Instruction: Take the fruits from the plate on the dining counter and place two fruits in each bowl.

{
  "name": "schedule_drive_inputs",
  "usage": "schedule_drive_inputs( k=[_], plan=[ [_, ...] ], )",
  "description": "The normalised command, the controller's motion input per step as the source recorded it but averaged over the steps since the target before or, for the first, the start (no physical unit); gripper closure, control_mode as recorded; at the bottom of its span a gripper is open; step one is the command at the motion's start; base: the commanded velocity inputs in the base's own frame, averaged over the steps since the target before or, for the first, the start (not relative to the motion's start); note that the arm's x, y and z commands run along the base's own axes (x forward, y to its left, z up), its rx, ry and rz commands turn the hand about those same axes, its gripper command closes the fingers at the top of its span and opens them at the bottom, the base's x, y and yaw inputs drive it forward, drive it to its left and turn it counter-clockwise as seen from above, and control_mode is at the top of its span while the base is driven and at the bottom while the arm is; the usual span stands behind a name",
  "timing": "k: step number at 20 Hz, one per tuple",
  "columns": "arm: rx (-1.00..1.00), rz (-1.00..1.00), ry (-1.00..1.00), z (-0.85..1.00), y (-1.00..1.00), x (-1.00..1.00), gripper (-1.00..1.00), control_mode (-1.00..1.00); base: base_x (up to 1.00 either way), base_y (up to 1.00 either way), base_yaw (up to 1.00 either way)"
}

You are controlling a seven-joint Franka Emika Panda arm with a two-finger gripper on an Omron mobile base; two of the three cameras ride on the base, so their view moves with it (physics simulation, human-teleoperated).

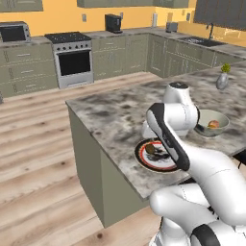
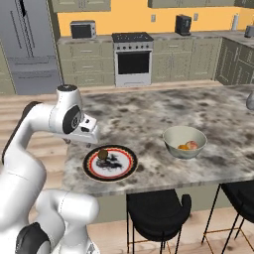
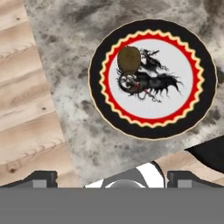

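Over the plate [image 3: 153,78] on the marble counter [image 2: 208,114], gripper [image 3: 112,179] is hovering, fingers spread wide, holding nothing. One brown fruit [image 3: 129,59] is sitting on the plate; two are sitting in the bowl [image 2: 184,141]. Roughly half done, I'd judge; second bowl still needs filling.

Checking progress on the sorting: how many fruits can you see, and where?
3. One dark brownish-green fruit lies on the plate. An orange fruit and a pinkish-red fruit sit in the bowl. More may be hidden behind the arm.
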Motion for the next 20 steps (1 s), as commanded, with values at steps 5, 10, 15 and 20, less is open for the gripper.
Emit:
schedule_drive_inputs(
  k=[5,10,15,20],
  plan=[
    [0.00,0.01,0.01,-0.12,-0.61,0.98,-1.00,-1.00,0.00,0.00,0.00],
    [-0.04,0.01,0.40,-0.56,-0.21,0.69,-1.00,-1.00,0.00,0.00,0.00],
    [0.07,0.07,0.02,-0.54,-0.03,0.55,-1.00,-1.00,0.00,0.00,0.00],
    [0.00,0.00,-0.01,-0.24,0.07,0.50,-1.00,-1.00,0.00,0.00,0.00]
  ],
)
